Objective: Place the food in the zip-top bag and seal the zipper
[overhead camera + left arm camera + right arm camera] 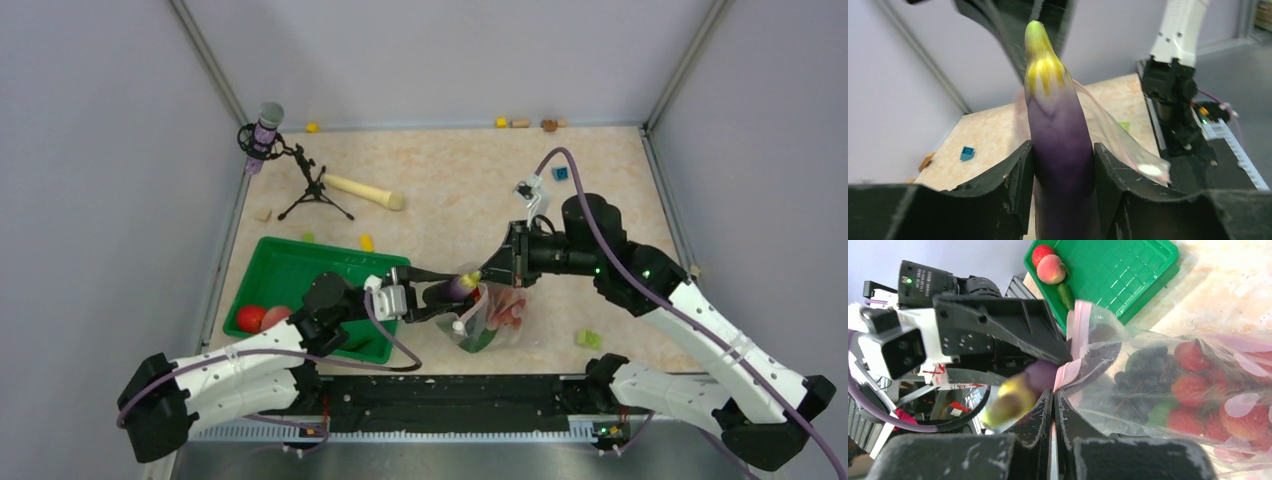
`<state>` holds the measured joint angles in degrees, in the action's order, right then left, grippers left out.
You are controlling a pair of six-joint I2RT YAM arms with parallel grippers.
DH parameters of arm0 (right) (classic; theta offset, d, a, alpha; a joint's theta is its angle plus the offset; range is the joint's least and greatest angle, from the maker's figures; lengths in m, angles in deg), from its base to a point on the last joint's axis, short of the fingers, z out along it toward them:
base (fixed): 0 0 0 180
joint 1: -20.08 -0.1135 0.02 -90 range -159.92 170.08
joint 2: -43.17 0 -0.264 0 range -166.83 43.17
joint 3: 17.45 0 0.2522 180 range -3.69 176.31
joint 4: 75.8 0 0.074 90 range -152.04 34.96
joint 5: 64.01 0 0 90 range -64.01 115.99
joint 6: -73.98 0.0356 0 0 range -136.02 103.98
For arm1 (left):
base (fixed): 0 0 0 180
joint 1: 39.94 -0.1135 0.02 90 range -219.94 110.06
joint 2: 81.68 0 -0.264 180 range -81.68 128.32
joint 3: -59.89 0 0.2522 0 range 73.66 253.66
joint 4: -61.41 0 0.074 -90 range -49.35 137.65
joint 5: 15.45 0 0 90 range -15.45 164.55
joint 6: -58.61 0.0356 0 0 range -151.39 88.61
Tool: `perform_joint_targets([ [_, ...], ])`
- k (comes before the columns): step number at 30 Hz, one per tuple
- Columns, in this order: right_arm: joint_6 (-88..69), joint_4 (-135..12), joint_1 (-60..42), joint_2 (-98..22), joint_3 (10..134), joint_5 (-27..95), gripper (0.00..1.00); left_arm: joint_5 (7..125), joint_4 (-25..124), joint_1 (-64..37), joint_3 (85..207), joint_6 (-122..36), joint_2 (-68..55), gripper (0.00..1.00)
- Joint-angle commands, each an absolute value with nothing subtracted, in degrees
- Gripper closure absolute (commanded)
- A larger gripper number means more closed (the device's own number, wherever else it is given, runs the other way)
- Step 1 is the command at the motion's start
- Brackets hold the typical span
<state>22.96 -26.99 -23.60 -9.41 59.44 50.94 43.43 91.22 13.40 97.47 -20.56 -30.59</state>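
My left gripper [440, 292] [1062, 170] is shut on the dark purple eggplant [460, 287] [1060, 130], whose yellow-green tip points at the mouth of the zip-top bag [495, 320] [1173, 390]. My right gripper [487, 275] [1054, 397] is shut on the bag's pink zipper [1080, 335] and holds that edge up. Strawberries [1193, 387] and dark berries [1143, 365] show through the clear plastic. A peach [275, 316] [1051, 269], a red fruit [251, 318] [1042, 252] and a small dark green piece [1066, 295] lie in the green tray [300, 270] [1118, 270].
A wooden rolling pin [362, 191] and a microphone on a tripod [265, 130] stand at the back left. Small blocks are scattered about: yellow [367, 242], green [589, 339], blue [560, 173] [967, 153]. Grey walls enclose the table.
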Motion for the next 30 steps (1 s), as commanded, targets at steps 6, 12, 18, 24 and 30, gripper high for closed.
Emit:
perform_joint_targets([
  [6, 20.5, -30.7, -23.2, -10.8, 66.4, 53.6, 1.0, 23.9, 68.6, 14.1, 100.0, 2.0, -29.9, 1.0],
  [12, 19.9, -30.1, -23.2, -11.7, 66.5, 54.9, 1.0, 22.0, 61.3, 14.1, 105.2, 12.1, -27.0, 1.0],
  [18, 18.5, -28.8, -23.3, -11.5, 66.7, 55.2, 1.0, 30.4, 61.1, 14.0, 108.9, 11.8, -25.3, 1.0],
  [24, 17.5, -27.6, -23.3, -11.8, 66.9, 56.0, 1.0, 36.7, 57.1, 14.0, 113.5, 20.1, -21.8, 1.0],
  [30, 16.4, -27.5, -23.3, -12.5, 66.9, 55.9, 1.0, 28.9, 46.2, 14.0, 118.4, 31.9, -19.7, 1.0],
])
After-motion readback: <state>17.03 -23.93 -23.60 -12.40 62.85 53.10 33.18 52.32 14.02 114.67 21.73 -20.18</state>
